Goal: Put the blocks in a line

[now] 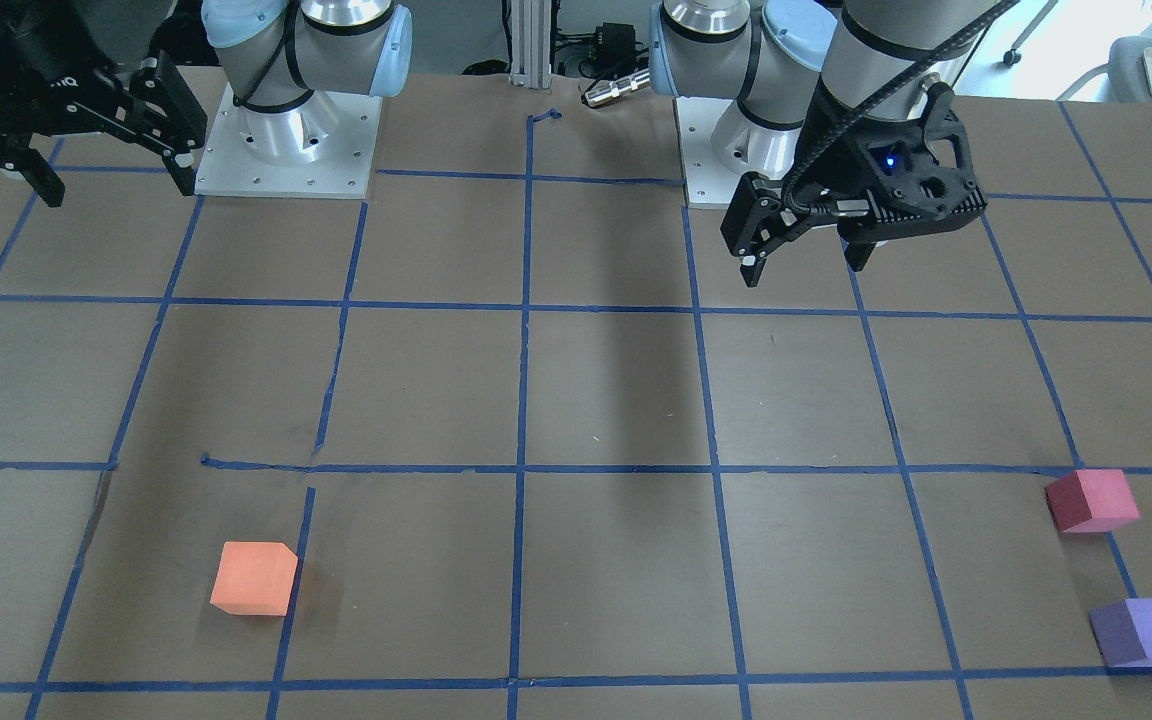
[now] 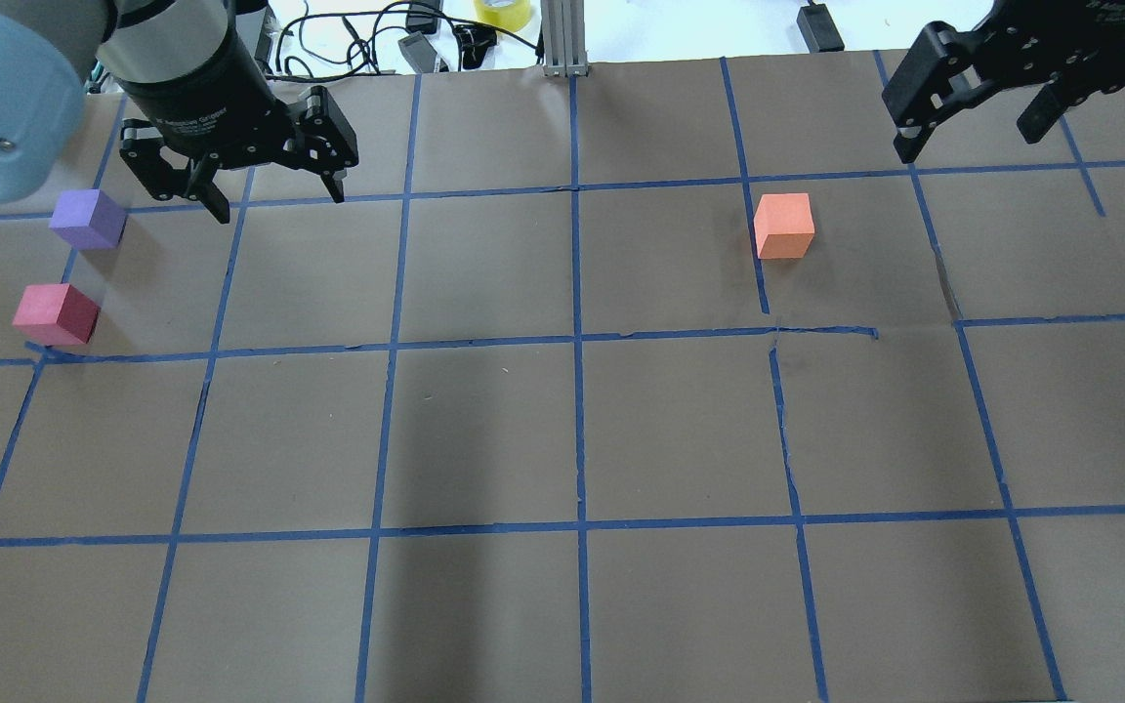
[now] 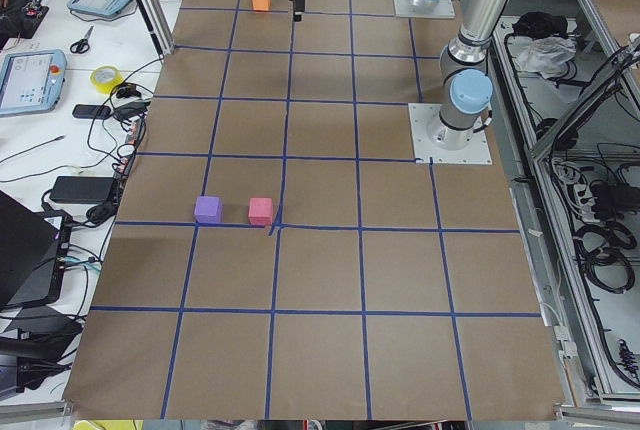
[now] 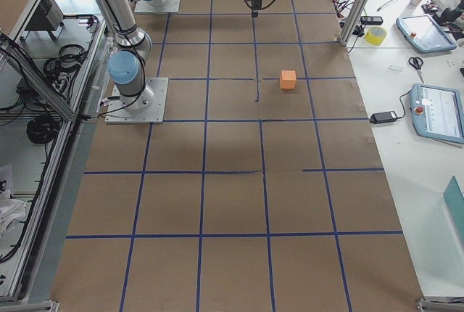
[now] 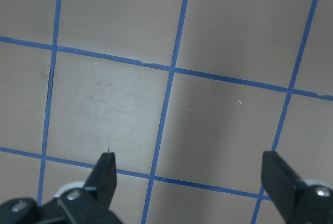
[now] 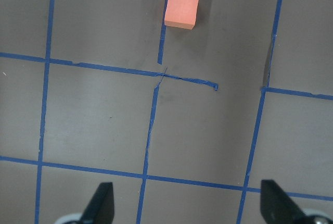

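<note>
Trouble may start at the pinkish-red block (image 2: 55, 314), nearest the robot on the left of the surface (image 2: 484, 439), with the purple block (image 2: 87, 219) just beyond: a jaw coming down for one could knock the other. The left gripper (image 2: 279, 200) hovers high over bare table, well away from the purple block, jaws spread wide, empty. The orange block (image 2: 783, 226) lies well apart on the right. The right gripper (image 2: 968, 142) hangs farther off, jaws wide and empty, so a long carry may finish out of line.

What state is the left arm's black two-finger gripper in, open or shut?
Open: in its wrist view the left gripper has fingertips wide apart, brown table between.
</note>
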Motion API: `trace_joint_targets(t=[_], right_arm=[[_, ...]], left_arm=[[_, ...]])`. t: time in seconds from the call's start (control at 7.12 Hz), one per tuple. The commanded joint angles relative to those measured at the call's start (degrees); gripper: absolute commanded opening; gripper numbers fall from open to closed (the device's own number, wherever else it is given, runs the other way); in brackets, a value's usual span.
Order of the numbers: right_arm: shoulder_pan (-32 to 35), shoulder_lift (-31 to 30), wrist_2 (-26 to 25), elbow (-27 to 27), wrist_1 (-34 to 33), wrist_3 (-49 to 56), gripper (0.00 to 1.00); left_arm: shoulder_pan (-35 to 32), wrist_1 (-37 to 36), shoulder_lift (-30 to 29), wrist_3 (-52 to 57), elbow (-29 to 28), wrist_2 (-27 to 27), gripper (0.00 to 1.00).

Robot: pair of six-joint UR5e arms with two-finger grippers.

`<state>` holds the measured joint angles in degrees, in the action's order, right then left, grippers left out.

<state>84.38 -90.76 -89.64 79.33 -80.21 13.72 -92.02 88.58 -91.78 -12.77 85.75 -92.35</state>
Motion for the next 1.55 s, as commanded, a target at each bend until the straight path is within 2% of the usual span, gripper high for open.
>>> trace_joint_targets(t=[0.0,0.98,1.4], right_arm=[[0.00,0.14,-0.01,0.03,0.06,-0.10,1.00],[-0.09,1.10,-0.09,0.03,-0.03,-0.62,1.00],[0.09,3.56,-2.03,0.03,-6.79,-0.79,1.00]], left_arm=[[0.70,0.01,0.02,0.38,-0.14,0.06,1.00],[0.61,-0.17,-0.06,0.47,0.12,-0.20,1.00],[0.61,-0.17,0.02,0.47,0.12,-0.20,1.00]])
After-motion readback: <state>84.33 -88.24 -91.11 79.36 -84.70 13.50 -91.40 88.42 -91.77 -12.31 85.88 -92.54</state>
